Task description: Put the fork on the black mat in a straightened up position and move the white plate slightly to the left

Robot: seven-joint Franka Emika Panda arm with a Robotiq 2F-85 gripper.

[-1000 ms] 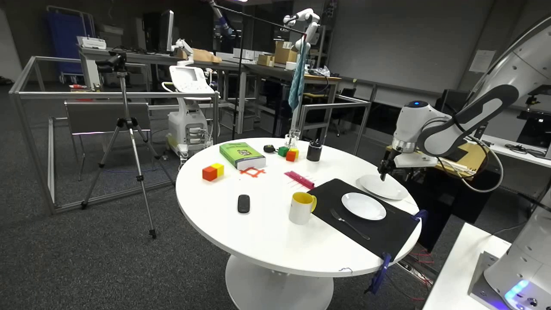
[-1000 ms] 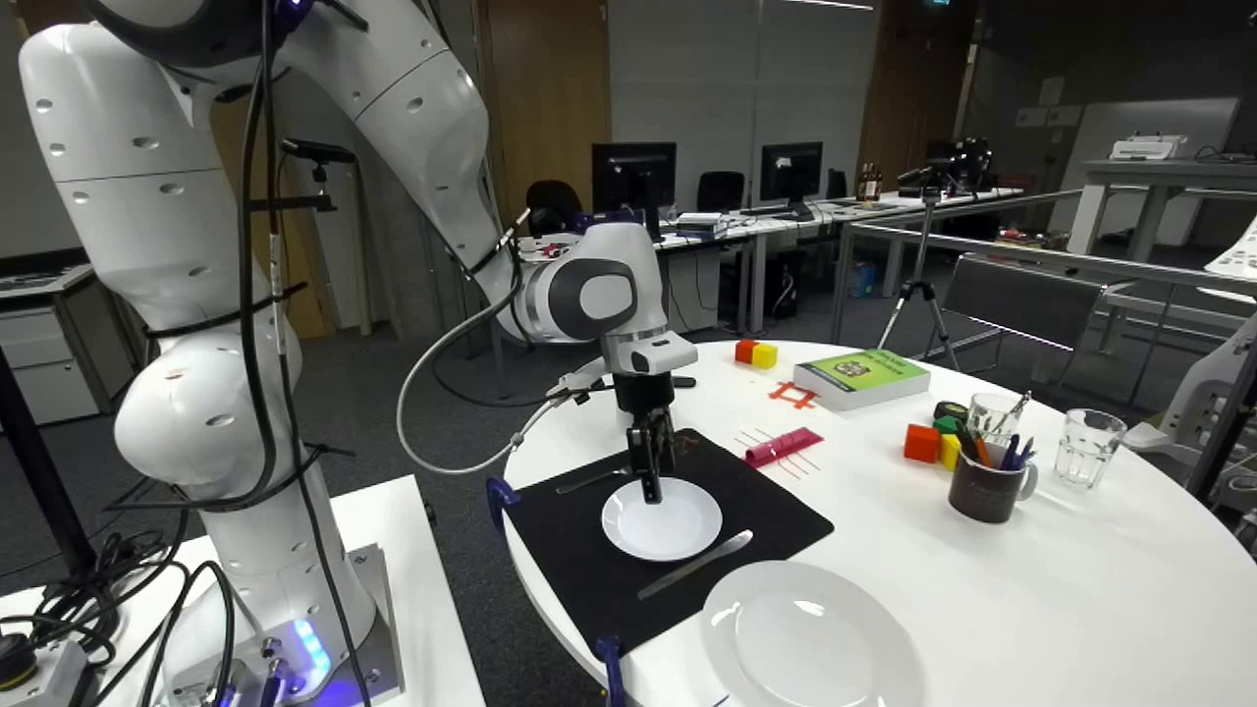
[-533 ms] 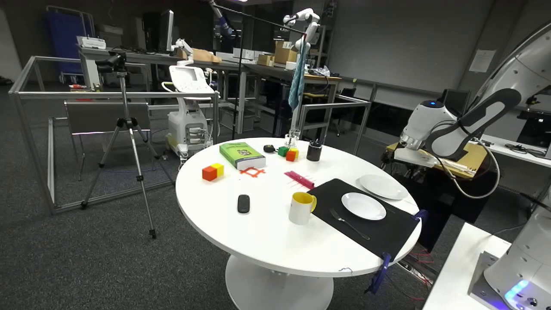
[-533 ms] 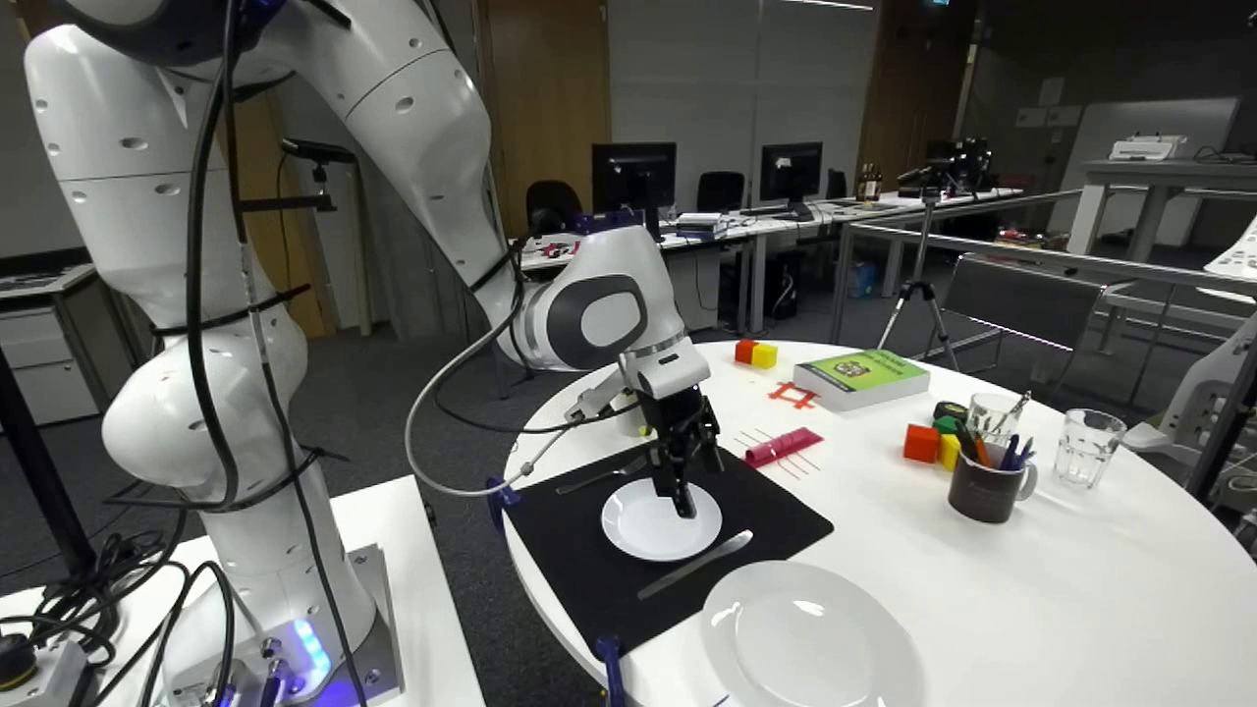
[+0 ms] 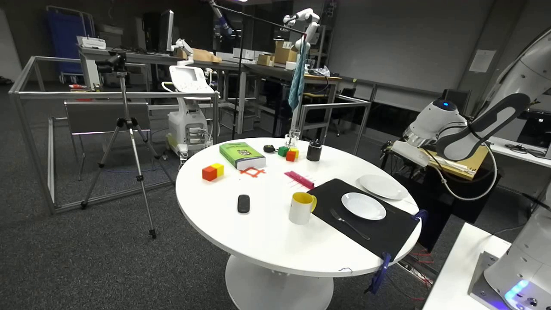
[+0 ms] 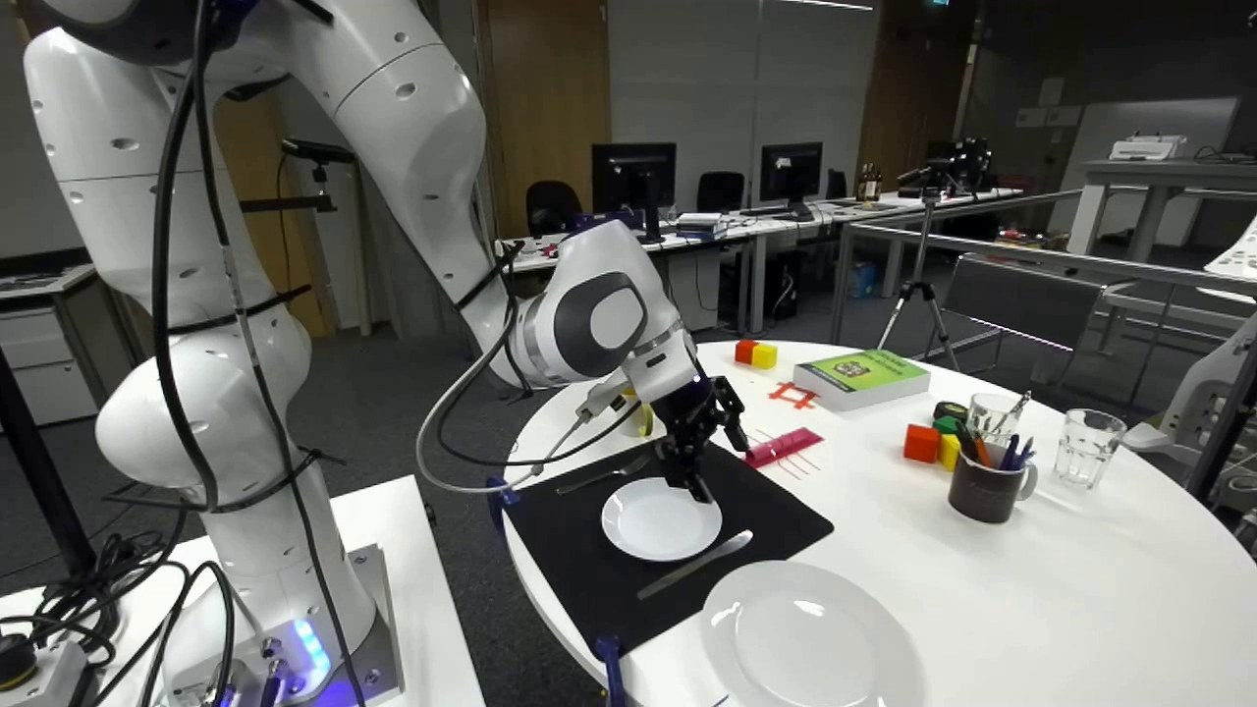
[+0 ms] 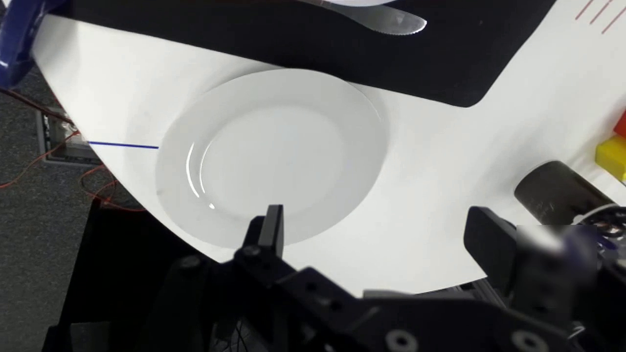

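Note:
The fork (image 5: 354, 228) lies at an angle on the black mat (image 6: 579, 550), beside a small white plate (image 6: 658, 525) on the same mat. The fork also shows in an exterior view (image 6: 589, 481); it is out of the wrist view. A larger white plate (image 6: 810, 638) lies on the table along the mat's edge; in the wrist view it fills the middle (image 7: 274, 161). My gripper (image 7: 376, 220) is open and empty, with its fingers wide apart. In an exterior view the gripper (image 6: 722, 466) is tilted, in the air over the mat area, hiding part of the mat.
A knife (image 6: 695, 565) lies on the mat. Nearby stand a yellow and white mug (image 5: 300, 211), a dark pen mug (image 6: 987, 491) and a glass (image 6: 1088, 447). A pink piece (image 6: 784, 447), a green book (image 5: 242, 156) and colored blocks lie farther off. Blue clamps (image 5: 379, 273) grip the table edge.
My wrist has tilted from pointing straight down to a slant, and the fingertips have swung to the right in an exterior view. The fork, plates and mat have not moved.

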